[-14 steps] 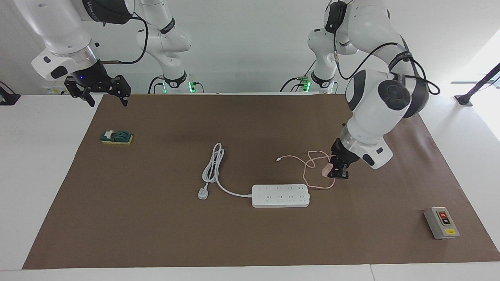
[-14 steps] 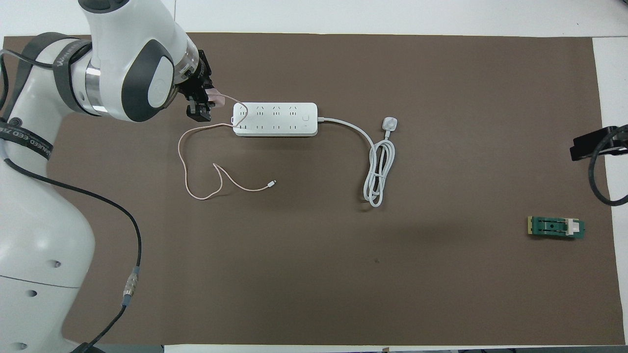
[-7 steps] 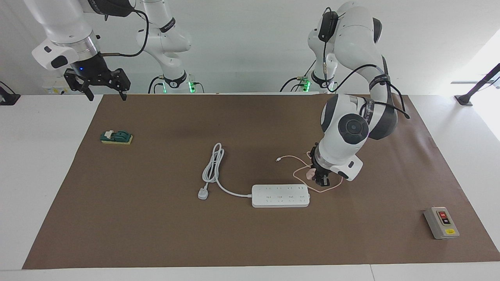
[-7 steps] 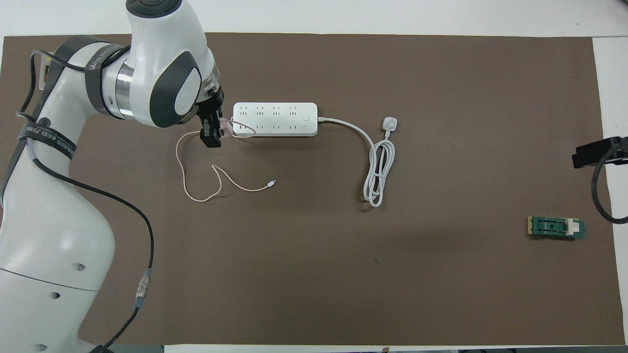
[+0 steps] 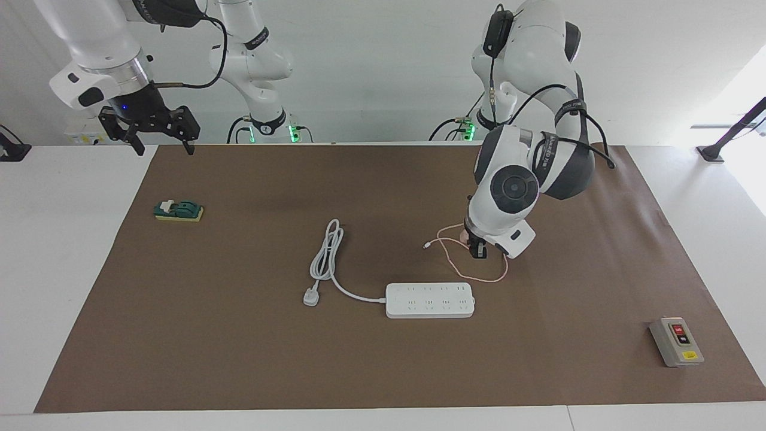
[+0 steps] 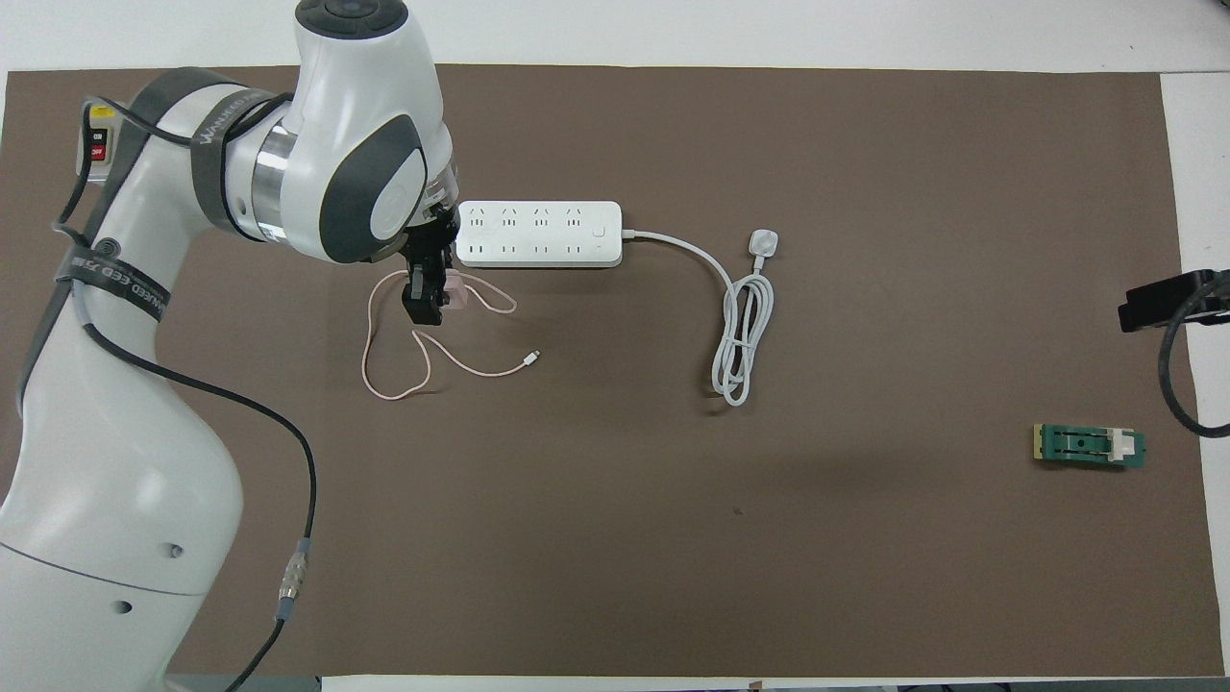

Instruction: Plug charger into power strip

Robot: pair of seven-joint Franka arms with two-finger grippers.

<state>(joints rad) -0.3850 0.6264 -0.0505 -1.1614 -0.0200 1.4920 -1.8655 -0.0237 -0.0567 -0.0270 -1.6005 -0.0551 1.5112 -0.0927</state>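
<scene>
Carry step — left gripper (image 5: pixel 478 251) clenched on charger (image 5: pixel 464 237); next, align it above power strip (image 5: pixel 429 300); right gripper (image 5: pixel 160 135) splayed, waiting

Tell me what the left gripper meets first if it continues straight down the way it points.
Probably the brown mat: the left gripper, holding the small pale-pink cube charger, points down beside the long white power strip.

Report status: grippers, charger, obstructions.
Left gripper shut on charger, raised beside power strip. Right gripper open, waiting. Charger's pink cable trails on mat; sockets unobstructed.
</scene>
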